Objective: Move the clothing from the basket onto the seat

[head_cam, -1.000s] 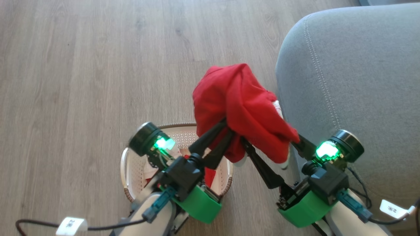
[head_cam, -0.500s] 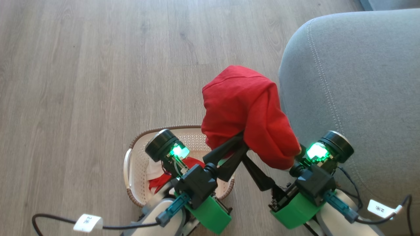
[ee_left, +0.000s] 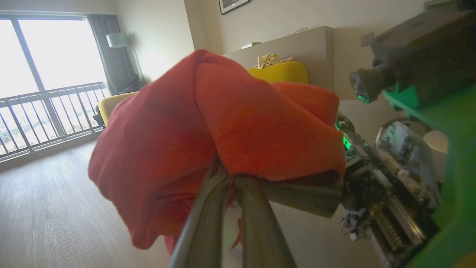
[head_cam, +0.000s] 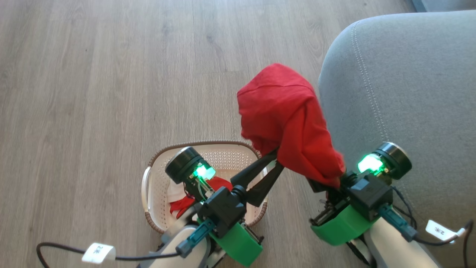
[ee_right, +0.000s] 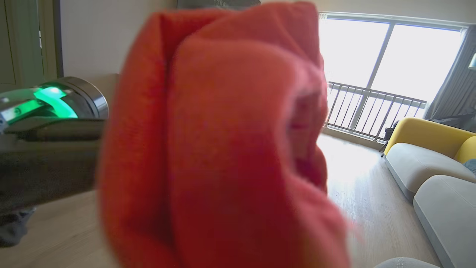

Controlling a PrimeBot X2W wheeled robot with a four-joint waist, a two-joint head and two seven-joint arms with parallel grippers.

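My left gripper [head_cam: 274, 160] pinched the red garment [head_cam: 286, 115], fingers nearly together, just off the seat's [head_cam: 401, 93] left edge; the right gripper [head_cam: 315, 185] sat buried under it, fingers' state untellable; cable tags [head_cam: 98, 252] showed "2"

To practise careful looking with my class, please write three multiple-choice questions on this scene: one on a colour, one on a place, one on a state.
1. What colour are the perforated walls of the small rounded plastic basket?
A) Blue B) Cream C) Black
2. Where is the raised bright-red fabric garment?
A) In the air beside the large grey upholstered seat B) Inside the basket C) Spread flat on the seat
3. What state is the left gripper in?
A) Wide open B) Shut on the garment C) Resting in the basket
Answers: B, the walls look cream; A, it hangs clear of the basket by the seat's edge; B, the left wrist view shows its fingers pinching red fabric.
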